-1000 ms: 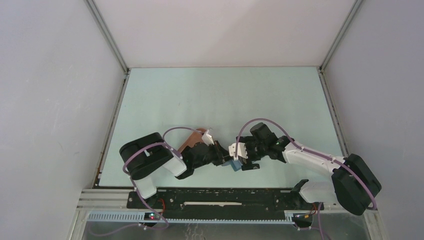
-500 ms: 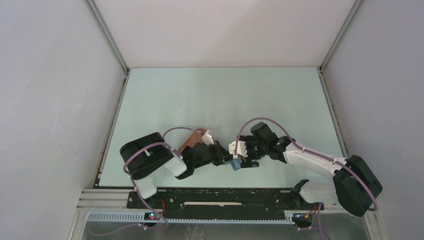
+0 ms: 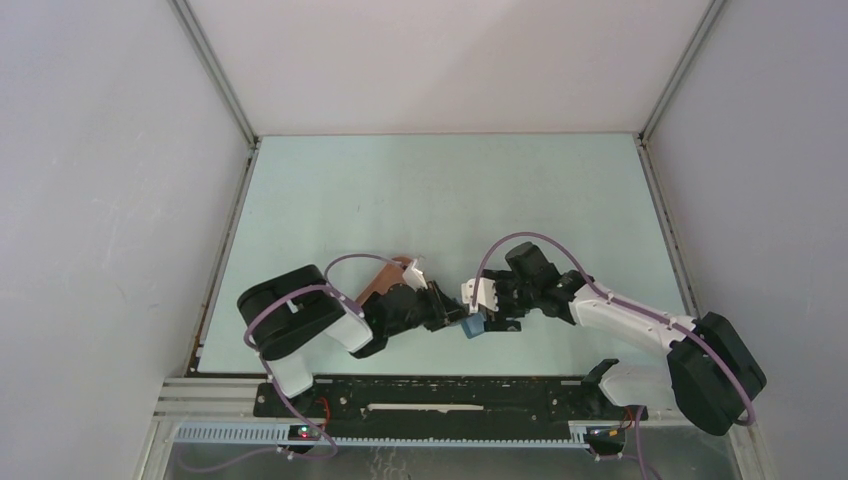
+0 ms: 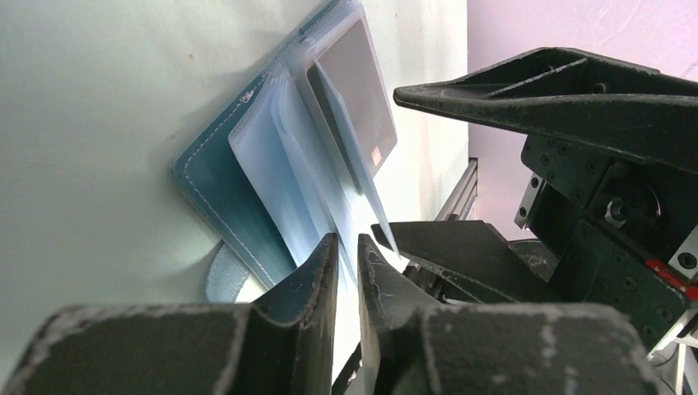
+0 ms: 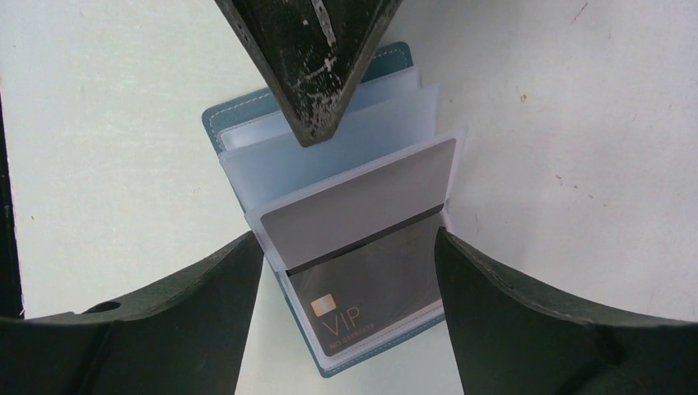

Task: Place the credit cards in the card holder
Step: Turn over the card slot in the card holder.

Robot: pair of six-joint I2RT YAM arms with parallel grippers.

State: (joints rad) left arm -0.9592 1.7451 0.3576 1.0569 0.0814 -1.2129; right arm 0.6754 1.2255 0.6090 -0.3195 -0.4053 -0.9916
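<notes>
We find the card holder (image 5: 362,156) lying open on the desk (image 5: 107,123), with a grey card (image 5: 362,206) and a dark VIP card (image 5: 370,284) in its sleeves. The right gripper (image 5: 343,237) is released and straddles it. The left gripper (image 4: 346,255) is nearly clenched at the sleeves; whether it pinches one, we cannot tell. Risk: a snagged sleeve drags the holder and loosens the cards.

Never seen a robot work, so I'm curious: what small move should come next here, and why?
Probably close the right tool gently on the grey card and slide it deeper into its clear sleeve: its fingers flank that card in the open card holder, while the left tool is at the sleeves.
</notes>
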